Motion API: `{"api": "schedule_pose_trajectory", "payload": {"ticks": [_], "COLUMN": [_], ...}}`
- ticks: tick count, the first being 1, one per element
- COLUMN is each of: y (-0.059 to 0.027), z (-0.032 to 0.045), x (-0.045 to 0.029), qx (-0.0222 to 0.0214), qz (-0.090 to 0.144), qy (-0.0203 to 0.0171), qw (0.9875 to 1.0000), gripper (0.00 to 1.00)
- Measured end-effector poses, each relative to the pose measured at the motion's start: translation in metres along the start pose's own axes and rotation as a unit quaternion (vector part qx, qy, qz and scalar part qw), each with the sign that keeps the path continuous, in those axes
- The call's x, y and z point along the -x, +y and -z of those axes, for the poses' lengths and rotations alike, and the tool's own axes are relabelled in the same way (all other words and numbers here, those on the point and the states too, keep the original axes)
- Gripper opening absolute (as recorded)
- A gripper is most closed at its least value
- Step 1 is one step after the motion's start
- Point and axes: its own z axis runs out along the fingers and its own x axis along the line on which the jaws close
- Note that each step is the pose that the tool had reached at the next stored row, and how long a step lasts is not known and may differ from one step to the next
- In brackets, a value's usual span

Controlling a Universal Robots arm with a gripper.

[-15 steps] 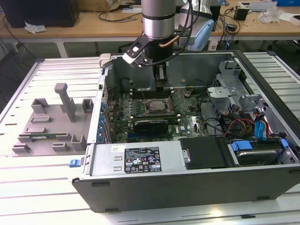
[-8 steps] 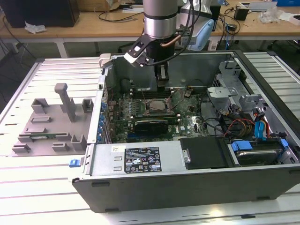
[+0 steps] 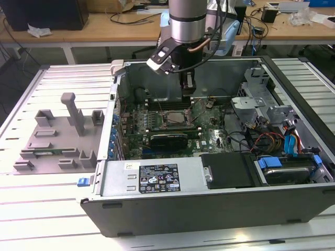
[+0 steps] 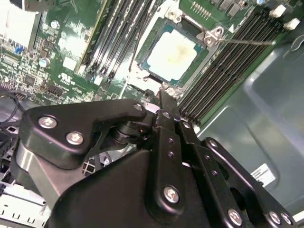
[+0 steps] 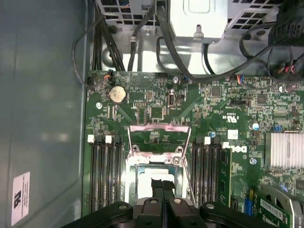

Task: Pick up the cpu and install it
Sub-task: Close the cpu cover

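1. Exterior view: the arm reaches down into the open computer case. The case lies on its side on the slatted surface, so the board faces upward and can be approached from above. The jaws hang just over the chip socket, near the middle of the board.
2. Grey tray, on the surface at the exterior view's left of the case. Its moulded holders appear meant to present parts in fixed poses. What they carry now is too small to tell.
3. Second wrist view: the cpu lies flat inside the socket, silver top upward and edges square to the frame. Judged from this pose, it is already set in its recess.
4. First wrist view: the socket's hinged cover stands tipped back and the wire lever appears released. This leaves the recess open from above, so the cpu looks seated but not clamped.
5. Memory slots run along both sides of the socket, which probably explains the narrow, upright posture of the tool here.
6. Jaws: in both wrist views the two fingertips meet with no gap between them, so the jaws are closed. Nothing is seen pinched between them. Their tips stand over the near edge of the cpu, and whether they touch it cannot be told.
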Motion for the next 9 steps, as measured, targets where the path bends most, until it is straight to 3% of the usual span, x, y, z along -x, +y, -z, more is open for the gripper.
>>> {"api": "schedule_pose_trajectory", "payload": {"ticks": [2,7,9], "y": [0.0044,0.0342,0.0416], "z": [-0.0002,-0.0017,-0.002], "x": [0.0001,0.0009,0.0011], "qx": [0.0,-0.0005,-0.0011], "qz": [0.0,0.0,0.0], "qy": [0.0,0.0001,0.0], "qw": [1.0,1.0,1.0], "gripper": [0.11,0.11,0.11]}}
